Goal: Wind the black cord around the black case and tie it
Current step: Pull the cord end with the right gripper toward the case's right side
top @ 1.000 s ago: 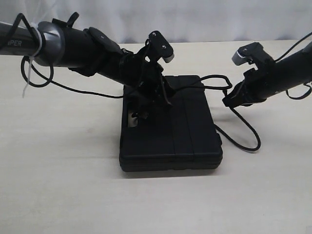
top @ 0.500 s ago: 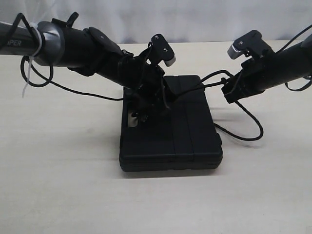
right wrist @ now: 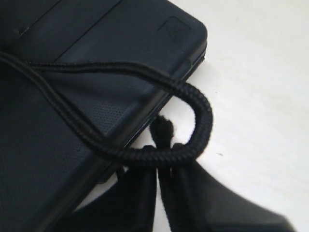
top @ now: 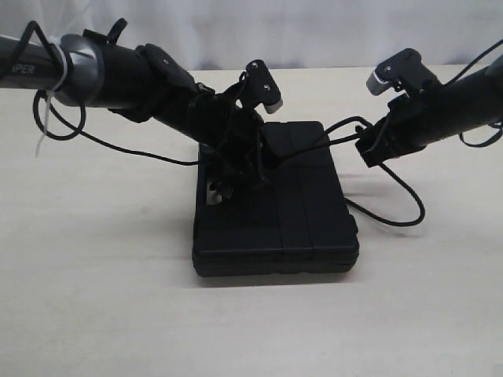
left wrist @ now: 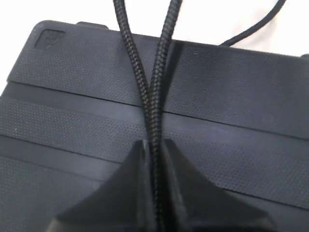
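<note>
The black cord [left wrist: 153, 96] is braided cloth, its weave coarse and matt, with a faint sheen on each strand. The black case [left wrist: 72, 106] under it is hard matt plastic, finely pebbled on the flat bands and smoother in the grooves between them. The fingers [left wrist: 111, 193] of my left gripper [left wrist: 153, 150] look like smooth, matt black plastic. The table [top: 94, 314] is pale, smooth and matt. The collar [top: 78, 71] on my left arm looks like grey metal with a dull gloss.

Flat grooved black case [top: 275, 224], braided black cord [left wrist: 150, 104] doubled across its top
</note>
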You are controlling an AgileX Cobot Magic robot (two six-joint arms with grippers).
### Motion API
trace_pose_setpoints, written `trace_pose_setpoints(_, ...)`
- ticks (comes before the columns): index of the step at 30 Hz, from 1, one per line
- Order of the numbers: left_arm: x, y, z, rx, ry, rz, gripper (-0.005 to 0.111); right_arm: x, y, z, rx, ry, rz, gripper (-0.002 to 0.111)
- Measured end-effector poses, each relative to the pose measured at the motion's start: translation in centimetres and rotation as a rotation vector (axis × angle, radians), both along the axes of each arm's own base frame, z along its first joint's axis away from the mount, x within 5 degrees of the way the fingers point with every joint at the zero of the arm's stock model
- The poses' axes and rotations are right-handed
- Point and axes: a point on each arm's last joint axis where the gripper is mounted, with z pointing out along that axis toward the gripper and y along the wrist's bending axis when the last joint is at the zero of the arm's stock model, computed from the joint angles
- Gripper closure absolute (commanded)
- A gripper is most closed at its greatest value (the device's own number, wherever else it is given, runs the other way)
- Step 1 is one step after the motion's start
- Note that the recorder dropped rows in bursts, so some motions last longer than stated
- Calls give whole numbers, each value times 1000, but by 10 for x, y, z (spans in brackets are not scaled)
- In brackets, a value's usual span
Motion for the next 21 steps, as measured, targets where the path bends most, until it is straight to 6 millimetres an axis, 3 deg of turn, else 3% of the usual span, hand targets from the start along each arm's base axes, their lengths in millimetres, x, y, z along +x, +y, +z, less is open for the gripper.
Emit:
trace_pose_setpoints(5, 1, 2, 0, 2, -3, 5, 105, -1, -1, -1, -3, 20, -21, 63)
trace_pose_setpoints(9, 2, 2, 0, 3, -5, 6, 105, -1, -7, -4, -32, 75, -125, 63)
trace_pose_setpoints(15, 2, 2, 0, 3, -5, 6, 105, -6, -30, -11, -224, 161, -316, 63)
trace_pose_setpoints(21, 2, 2, 0, 3, -5, 6, 105, -9, -42, -6, -205, 319, -690, 63)
